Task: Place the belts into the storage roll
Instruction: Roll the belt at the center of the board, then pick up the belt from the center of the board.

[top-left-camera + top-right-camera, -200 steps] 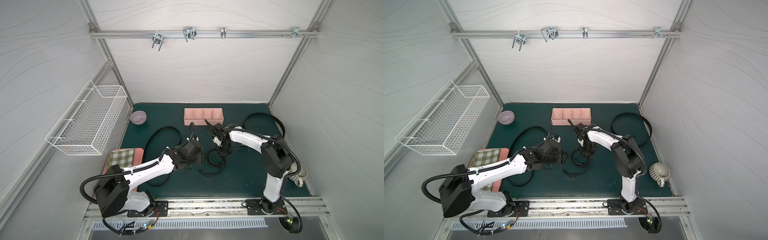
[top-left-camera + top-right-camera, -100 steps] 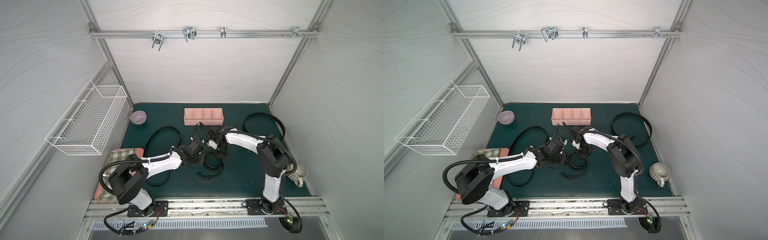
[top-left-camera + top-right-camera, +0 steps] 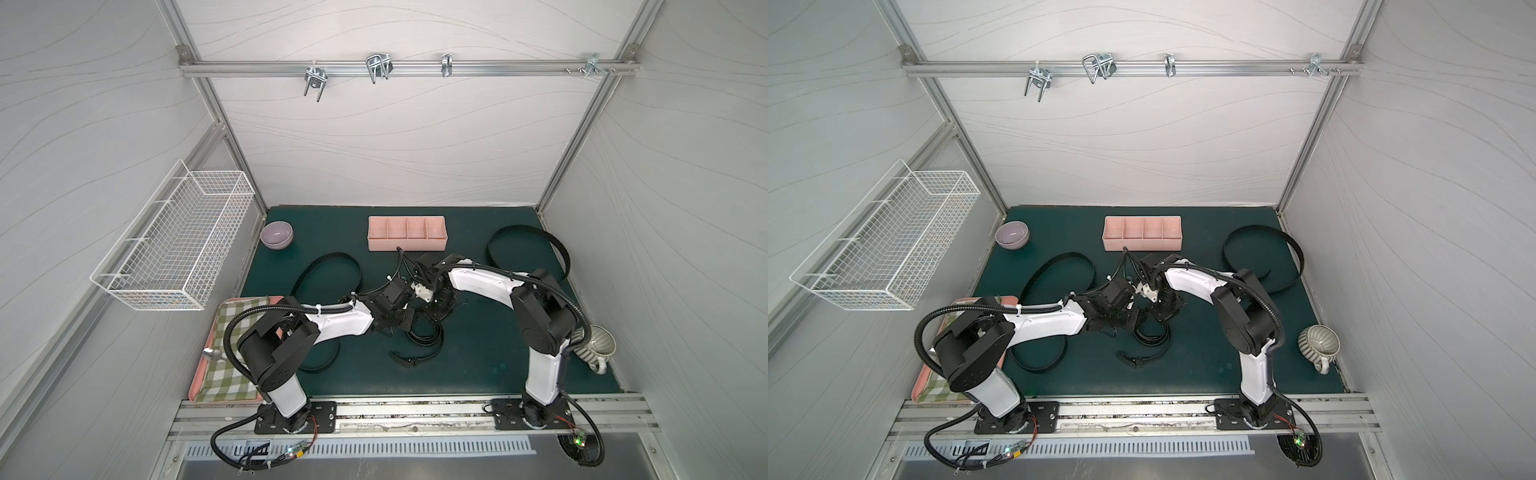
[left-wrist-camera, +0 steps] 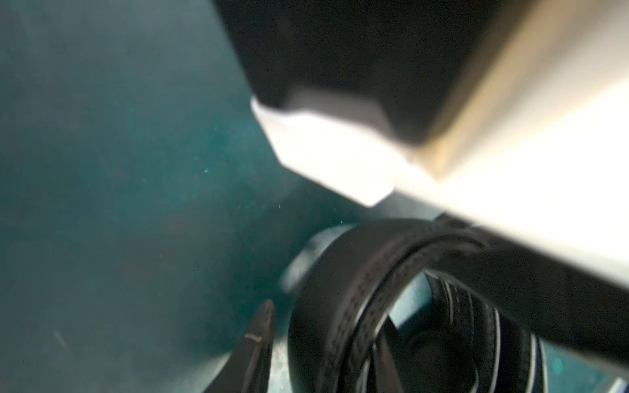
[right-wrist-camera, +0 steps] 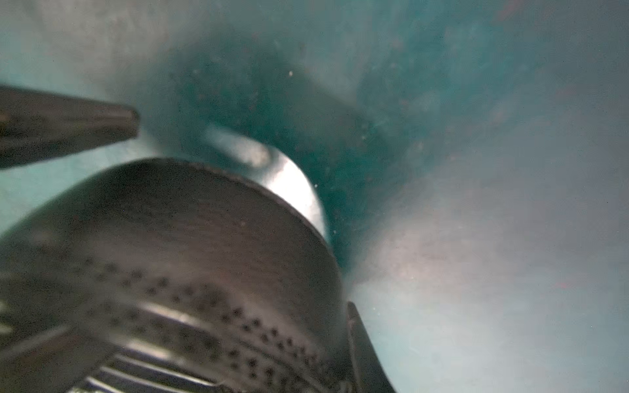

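Overhead: green mat (image 3: 478, 374), white walls (image 3: 374, 145); left jaws, right jaws at belt coil (image 3: 424, 337), grip unclear.

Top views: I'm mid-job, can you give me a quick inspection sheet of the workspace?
Surface: dark green mat, no spills seen.
Job's things: pale-pink four-compartment plastic tray at the rear, all compartments empty; half-coiled black belt at centre; loose black belt loop left of centre; wide black belt loop at right rear.
Clutter: lilac bowl; grey ribbed mug; flat pink tray with green checked cloth.
Grippers: left tool and right tool both down at the half-coiled black belt; grip not discernible.
Cables: black ribbed cables run along both arms; no snag seen.
Surroundings: white wire basket on the left wall, empty; metal hooks on the top rail.
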`<state>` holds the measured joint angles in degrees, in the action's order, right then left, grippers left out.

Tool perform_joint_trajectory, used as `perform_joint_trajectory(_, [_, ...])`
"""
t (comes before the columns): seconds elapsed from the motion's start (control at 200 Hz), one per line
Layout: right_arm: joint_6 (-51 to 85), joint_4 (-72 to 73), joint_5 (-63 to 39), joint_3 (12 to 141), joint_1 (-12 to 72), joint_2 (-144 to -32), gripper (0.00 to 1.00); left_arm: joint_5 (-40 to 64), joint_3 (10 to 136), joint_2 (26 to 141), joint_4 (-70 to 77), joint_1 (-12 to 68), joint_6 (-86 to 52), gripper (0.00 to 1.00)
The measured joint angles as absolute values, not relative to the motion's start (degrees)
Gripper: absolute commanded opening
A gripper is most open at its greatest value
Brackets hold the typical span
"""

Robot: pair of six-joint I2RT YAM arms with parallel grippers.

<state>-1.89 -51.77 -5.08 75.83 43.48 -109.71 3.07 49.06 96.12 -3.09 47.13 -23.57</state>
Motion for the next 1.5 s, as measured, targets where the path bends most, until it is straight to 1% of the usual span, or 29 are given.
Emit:
perform_joint_trajectory(0.095, [-1.3,-51.8,-5.4,75.7,43.2,-109.7,0.00,3.4,49.1,96.7,-2.2,47.1,-23.5,0.15])
perform_joint_trajectory(0.195, [-0.2,-51.9,-6.2,75.7,42.8,-109.8,0.00,3.3,49.1,97.2,-1.6,47.3,-23.5,0.08])
perform_joint_trajectory(0.42, [2.1,-52.0,-6.8,75.7,42.2,-109.9,0.00,0.5,49.1,97.5,-1.8,49.0,-23.2,0.07])
perform_joint_trajectory(0.545, [3.6,-52.5,-6.8,75.7,42.0,-110.2,0.00,-3.1,50.2,98.4,-3.3,50.8,-22.6,0.03])
perform_joint_trajectory(0.64, [5.2,-53.3,-6.9,76.3,41.6,-110.8,0.00,-6.7,51.9,99.5,-5.1,52.2,-22.3,0.03])
perform_joint_trajectory(0.75, [7.1,-53.7,-7.8,76.6,41.1,-111.2,0.08,-9.7,53.2,100.2,-6.7,53.0,-22.3,0.02])
perform_joint_trajectory(0.81, [8.3,-53.6,-8.6,76.6,40.6,-111.2,0.17,-11.2,53.7,100.5,-7.4,53.2,-22.3,0.02])
perform_joint_trajectory(0.855, [9.3,-53.3,-9.4,76.4,40.2,-111.2,0.22,-12.1,54.1,100.7,-7.8,53.4,-22.3,0.02])
perform_joint_trajectory(0.93, [11.5,-52.5,-11.1,75.3,39.3,-111.0,0.33,-13.5,55.0,101.2,-9.3,53.7,-22.6,0.01])
perform_joint_trajectory(0.995, [13.6,-51.6,-12.7,74.0,38.4,-110.6,0.40,-14.8,55.7,101.4,-10.9,53.8,-23.1,0.00])
perform_joint_trajectory(1.07, [15.7,-50.7,-15.2,71.9,37.3,-109.7,0.54,-16.2,55.9,101.4,-12.3,53.8,-23.9,0.00])
perform_joint_trajectory(1.16, [18.3,-49.1,-18.4,69.2,36.1,-107.7,0.67,-17.4,56.2,101.4,-13.5,53.8,-24.6,0.00])
perform_joint_trajectory(1.165, [18.3,-48.9,-18.5,69.0,36.0,-107.5,0.68,-17.4,56.2,101.4,-13.6,53.8,-24.6,0.00])
perform_joint_trajectory(1.17, [18.5,-48.9,-18.7,68.9,35.9,-107.4,0.72,-17.5,56.2,101.4,-13.6,53.8,-24.7,0.00])
perform_joint_trajectory(1.18, [18.6,-48.6,-19.1,68.5,35.8,-107.2,0.87,-17.5,56.2,101.4,-13.7,53.8,-24.7,0.00])
perform_joint_trajectory(1.185, [18.7,-48.6,-19.3,68.4,35.7,-107.1,0.93,-17.5,56.2,101.4,-13.7,53.8,-24.7,0.00])
perform_joint_trajectory(1.19, [19.0,-48.4,-19.6,68.2,35.6,-106.9,0.96,-17.6,56.2,101.4,-13.8,53.8,-24.8,0.00])
perform_joint_trajectory(1.2, [19.6,-48.3,-19.8,68.0,35.5,-106.8,0.98,-17.6,56.3,101.4,-13.9,53.8,-24.9,0.00])
perform_joint_trajectory(1.28, [21.4,-46.7,-23.7,66.3,34.5,-105.2,0.99,-18.1,56.5,101.4,-14.8,53.8,-25.4,0.00])
perform_joint_trajectory(1.365, [22.8,-45.3,-25.6,65.4,33.8,-104.3,0.99,-18.5,56.7,101.4,-15.6,53.8,-25.8,0.00])
perform_joint_trajectory(1.44, [24.1,-44.9,-27.1,65.1,33.1,-104.3,0.94,-18.7,56.9,101.4,-16.3,53.8,-26.0,0.00])
perform_joint_trajectory(1.5, [24.4,-45.1,-27.5,65.4,32.7,-104.3,0.85,-18.7,57.1,101.4,-17.0,53.8,-26.2,0.00])
